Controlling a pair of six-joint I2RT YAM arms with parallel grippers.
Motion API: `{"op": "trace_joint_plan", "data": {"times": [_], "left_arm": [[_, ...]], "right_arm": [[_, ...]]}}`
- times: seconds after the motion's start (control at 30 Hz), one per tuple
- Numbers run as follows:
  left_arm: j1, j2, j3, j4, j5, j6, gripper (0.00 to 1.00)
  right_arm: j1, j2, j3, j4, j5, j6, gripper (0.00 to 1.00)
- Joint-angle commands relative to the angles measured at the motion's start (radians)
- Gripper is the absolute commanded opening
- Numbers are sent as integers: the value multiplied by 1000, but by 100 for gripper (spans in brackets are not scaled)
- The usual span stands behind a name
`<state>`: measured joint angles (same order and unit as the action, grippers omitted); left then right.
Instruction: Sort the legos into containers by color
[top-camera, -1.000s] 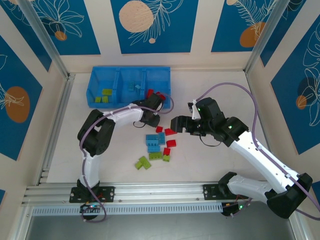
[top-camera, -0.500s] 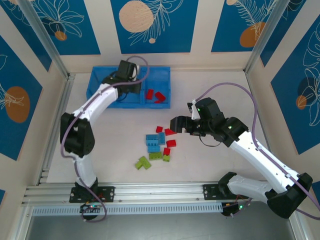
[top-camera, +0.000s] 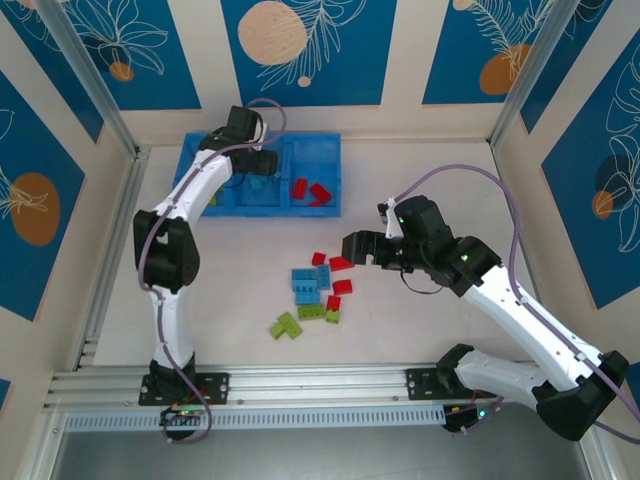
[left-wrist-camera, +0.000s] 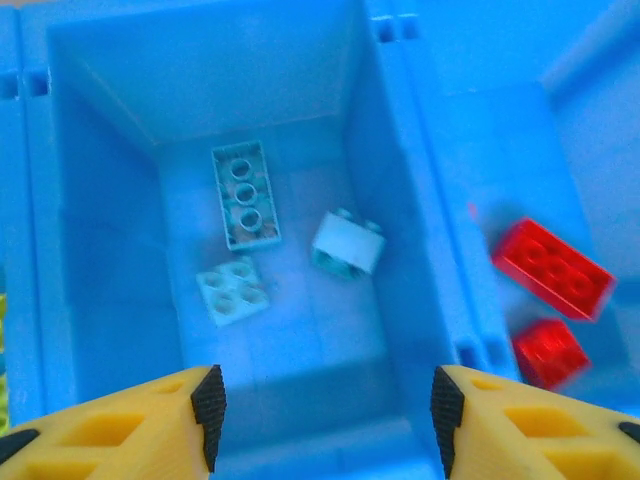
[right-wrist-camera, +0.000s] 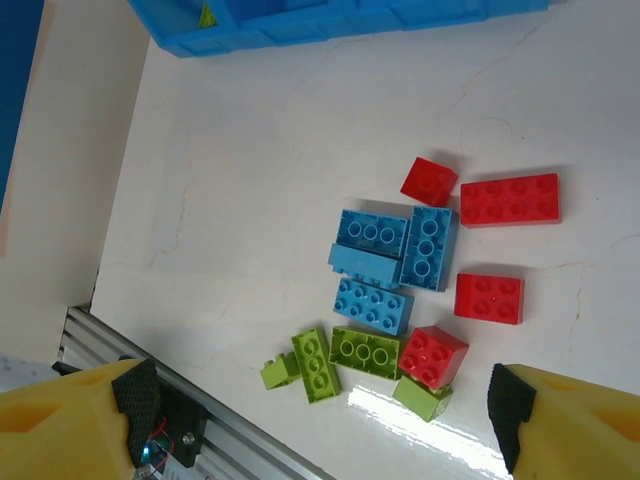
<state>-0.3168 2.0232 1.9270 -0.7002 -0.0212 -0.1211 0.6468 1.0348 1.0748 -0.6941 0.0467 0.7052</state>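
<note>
Left arm (top-camera: 200, 190) reaches over the middle container (left-wrist-camera: 250, 90) (three light blue legos (left-wrist-camera: 245, 193) inside), left fingers (left-wrist-camera: 207, 410) apart and empty; right fingers (right-wrist-camera: 135, 400) wide above the desk (right-wrist-camera: 250, 150).

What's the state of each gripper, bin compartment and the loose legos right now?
left gripper, open, empty, over middle compartment
right gripper, open, empty, above loose legos
middle compartment, holds three light blue bricks
right compartment, holds three red bricks
loose legos, red, blue and green, mixed on table
</note>
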Motion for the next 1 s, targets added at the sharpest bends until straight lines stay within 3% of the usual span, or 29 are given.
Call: {"op": "trace_joint_plan", "data": {"times": [0.0, 0.13, 0.27, 0.4, 0.5, 0.6, 0.7, 0.97], "left_arm": [[-46, -221, -86, -16, 90, 23, 58], [-157, -479, -286, 8, 136, 106, 61], [-312, -717, -507, 38, 275, 275, 66], [-416, -865, -631, -52, 273, 450, 74], [-456, -950, -731, -88, 289, 580, 75], [-461, -1016, -823, -80, 395, 663, 75], [-461, -1046, -891, -33, 446, 694, 76], [-466, -1024, -934, -53, 339, 725, 100]], "right_arm": [[-15, 42, -13, 40, 25, -25, 88], [-73, 115, -31, 67, 0, -32, 88], [-100, 189, -60, 107, 8, -80, 88], [-104, 306, -49, 108, 15, -212, 88], [-102, 388, -47, 111, 17, -271, 88], [-103, 476, -27, 112, 14, -302, 89], [-101, 570, 25, 99, 5, -319, 91], [-74, 776, 176, 53, 67, -276, 92]]}}
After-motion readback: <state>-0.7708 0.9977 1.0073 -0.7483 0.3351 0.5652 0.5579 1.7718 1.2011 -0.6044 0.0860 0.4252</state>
